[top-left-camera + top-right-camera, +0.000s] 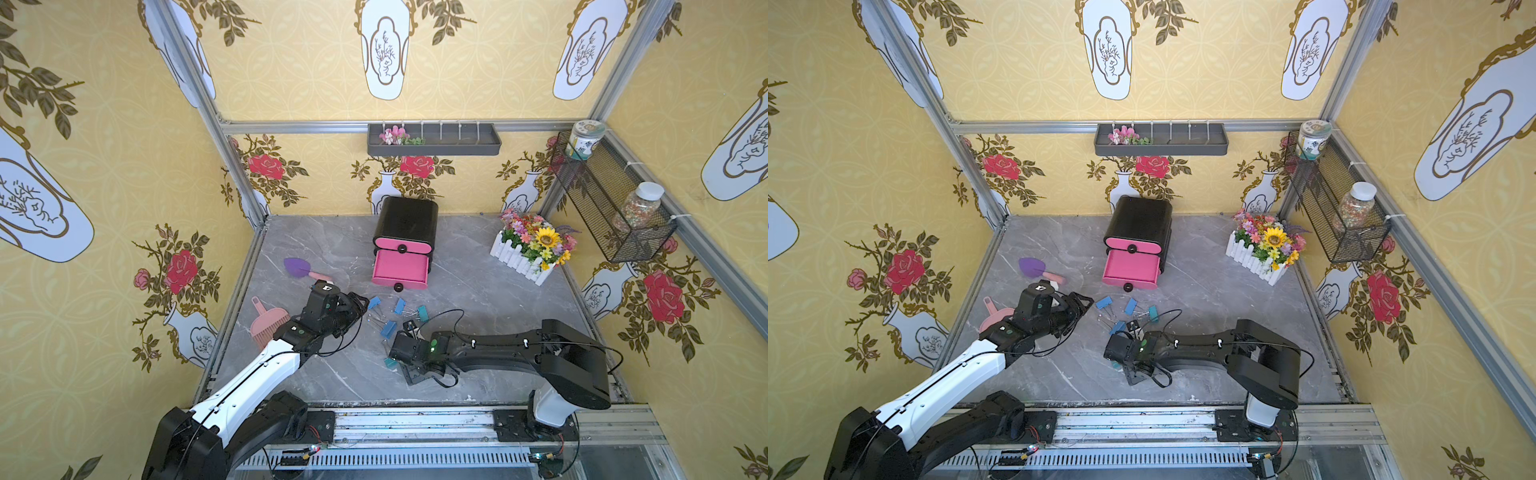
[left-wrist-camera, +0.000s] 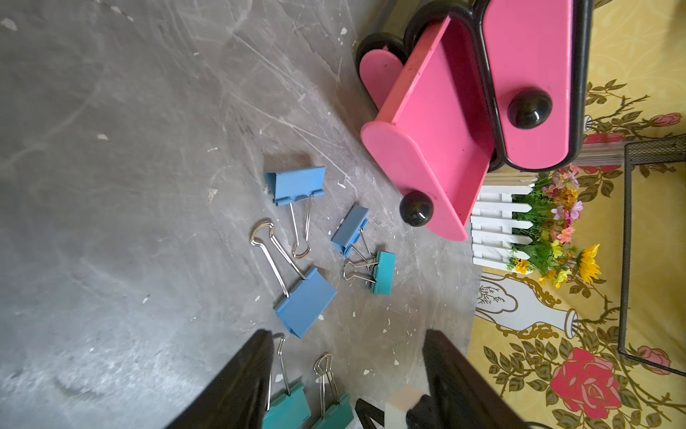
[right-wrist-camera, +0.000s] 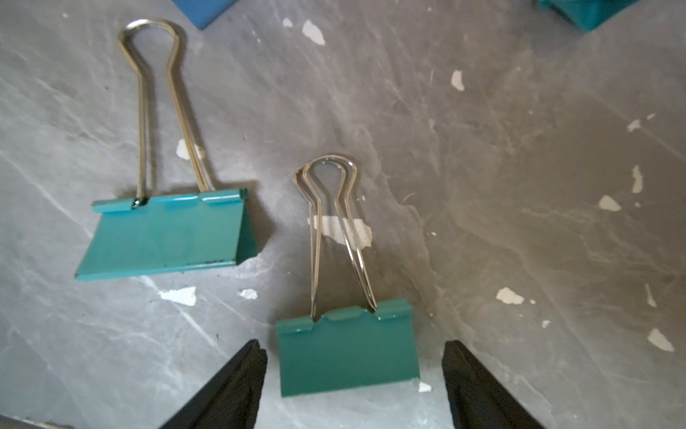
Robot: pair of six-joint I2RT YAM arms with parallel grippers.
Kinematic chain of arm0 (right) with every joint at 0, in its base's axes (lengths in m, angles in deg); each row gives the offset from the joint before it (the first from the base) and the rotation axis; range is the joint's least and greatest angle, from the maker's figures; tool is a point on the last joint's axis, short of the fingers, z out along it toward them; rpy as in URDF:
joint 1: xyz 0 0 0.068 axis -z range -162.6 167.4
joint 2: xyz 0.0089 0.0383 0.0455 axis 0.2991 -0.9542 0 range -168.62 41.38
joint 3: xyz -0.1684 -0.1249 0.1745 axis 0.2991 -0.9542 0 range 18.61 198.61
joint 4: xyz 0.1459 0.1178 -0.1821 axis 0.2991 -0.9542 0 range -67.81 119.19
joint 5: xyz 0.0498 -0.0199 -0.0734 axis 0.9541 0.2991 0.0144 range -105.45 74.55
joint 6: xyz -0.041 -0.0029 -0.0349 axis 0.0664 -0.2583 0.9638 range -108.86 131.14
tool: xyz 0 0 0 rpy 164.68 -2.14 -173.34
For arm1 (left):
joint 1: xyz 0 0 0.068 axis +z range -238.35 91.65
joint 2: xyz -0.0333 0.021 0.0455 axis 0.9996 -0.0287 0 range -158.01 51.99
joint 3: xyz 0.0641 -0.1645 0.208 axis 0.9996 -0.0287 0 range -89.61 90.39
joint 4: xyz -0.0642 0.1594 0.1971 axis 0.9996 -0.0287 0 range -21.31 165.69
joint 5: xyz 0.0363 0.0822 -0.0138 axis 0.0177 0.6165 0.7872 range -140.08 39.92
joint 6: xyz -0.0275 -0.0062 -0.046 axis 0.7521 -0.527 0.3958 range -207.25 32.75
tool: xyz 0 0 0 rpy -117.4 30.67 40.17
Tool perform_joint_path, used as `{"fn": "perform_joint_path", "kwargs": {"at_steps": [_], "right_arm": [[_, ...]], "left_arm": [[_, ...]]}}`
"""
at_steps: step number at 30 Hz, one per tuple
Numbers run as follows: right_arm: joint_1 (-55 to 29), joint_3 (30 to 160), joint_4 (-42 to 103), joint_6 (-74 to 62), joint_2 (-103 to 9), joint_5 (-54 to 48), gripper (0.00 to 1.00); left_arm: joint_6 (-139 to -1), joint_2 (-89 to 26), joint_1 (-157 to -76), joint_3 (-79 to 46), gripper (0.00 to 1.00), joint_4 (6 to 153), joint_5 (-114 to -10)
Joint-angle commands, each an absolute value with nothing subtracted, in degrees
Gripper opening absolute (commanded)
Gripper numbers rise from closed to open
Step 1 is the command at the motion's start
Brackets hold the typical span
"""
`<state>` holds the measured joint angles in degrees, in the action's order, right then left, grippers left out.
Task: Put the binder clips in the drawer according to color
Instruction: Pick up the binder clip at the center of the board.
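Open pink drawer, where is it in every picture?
A top view: open pink drawer mid-table, sticking out of the black cabinet.
A top view: same spot.
Left wrist: beyond the blue clips.
Right wrist: not in it.
Shared landmark: the white-fenced flower box, in all but the right wrist.

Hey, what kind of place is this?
Probably a robot test booth dressed as a home: yellow floral wallpaper panels in a bare aluminium frame, a grey marble-look tabletop, and a metal rail carrying the white left arm and black right arm.
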<state>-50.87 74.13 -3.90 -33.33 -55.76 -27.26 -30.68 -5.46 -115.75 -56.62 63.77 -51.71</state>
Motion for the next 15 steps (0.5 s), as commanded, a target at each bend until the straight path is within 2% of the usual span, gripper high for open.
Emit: {"fn": "perform_joint_path", "kwargs": {"at_steps": [1,8,15], "right_arm": [[-50.6,74.3,-3.2,-32.6,-56.2,-27.1,0.75],[-49.8,74.1,-2.2,-32.1,-56.8,-26.6,0.73],[-49.7,74.0,-1.8,-31.8,-57.4,-26.0,0.63]], "left_arm": [[-30.9,-5.7,-115.7,-57.2,0.70,64.9,-52.4],[-30.7,-5.8,-115.7,-57.7,0.70,65.3,-52.7],[-30.4,-6.3,-115.6,-58.2,0.70,65.9,-53.1]]}}
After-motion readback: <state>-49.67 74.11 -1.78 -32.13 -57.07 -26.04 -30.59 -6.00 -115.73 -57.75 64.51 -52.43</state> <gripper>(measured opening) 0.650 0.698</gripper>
